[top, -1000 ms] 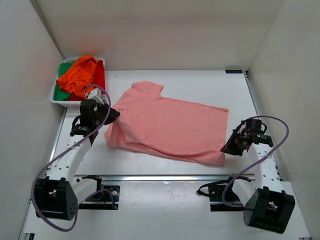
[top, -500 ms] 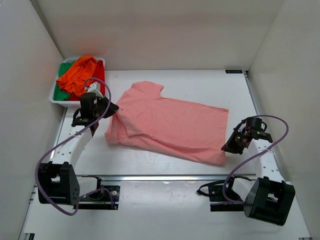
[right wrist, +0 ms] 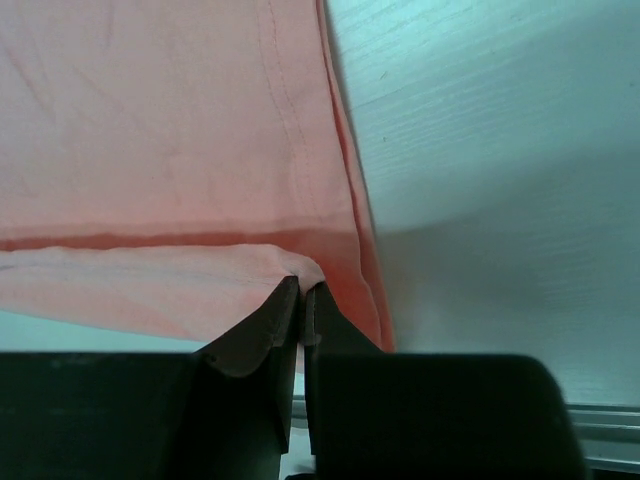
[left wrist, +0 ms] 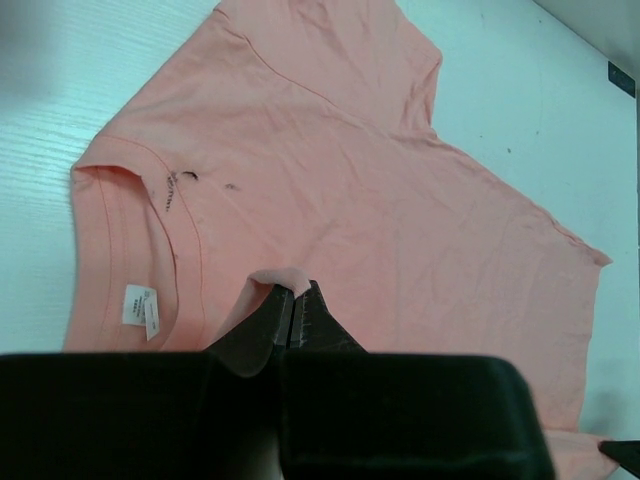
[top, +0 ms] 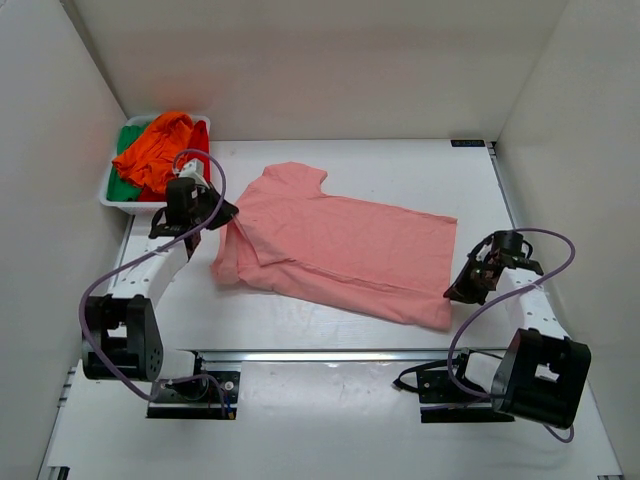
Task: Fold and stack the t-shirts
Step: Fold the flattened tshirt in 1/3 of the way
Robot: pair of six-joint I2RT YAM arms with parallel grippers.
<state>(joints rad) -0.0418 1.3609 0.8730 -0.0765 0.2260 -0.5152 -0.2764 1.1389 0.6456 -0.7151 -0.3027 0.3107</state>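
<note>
A salmon-pink t-shirt (top: pixel 340 245) lies spread across the table, collar end to the left, hem to the right. My left gripper (top: pixel 226 213) is shut on a pinch of its cloth at the near sleeve beside the collar; the fold of cloth (left wrist: pixel 280 280) rides over the fingertips in the left wrist view. At the hem's near corner my right gripper (top: pixel 452 294) is shut on the cloth, with the bunched edge (right wrist: pixel 300 265) at its tips. The near long edge is doubled over toward the middle. Orange (top: pixel 160 150), red (top: pixel 201 150) and green (top: pixel 122 185) t-shirts lie heaped at the back left.
A white plastic tray (top: pixel 112 203) holds the heaped shirts at the back left corner. White walls close in the table on the left, back and right. A metal rail (top: pixel 330 354) runs along the near edge, by the arm bases.
My left gripper has carried the sleeve cloth away from me, toward the tray, and the shirt's left end has shifted with it. The right gripper has edged slightly back with the hem corner.
</note>
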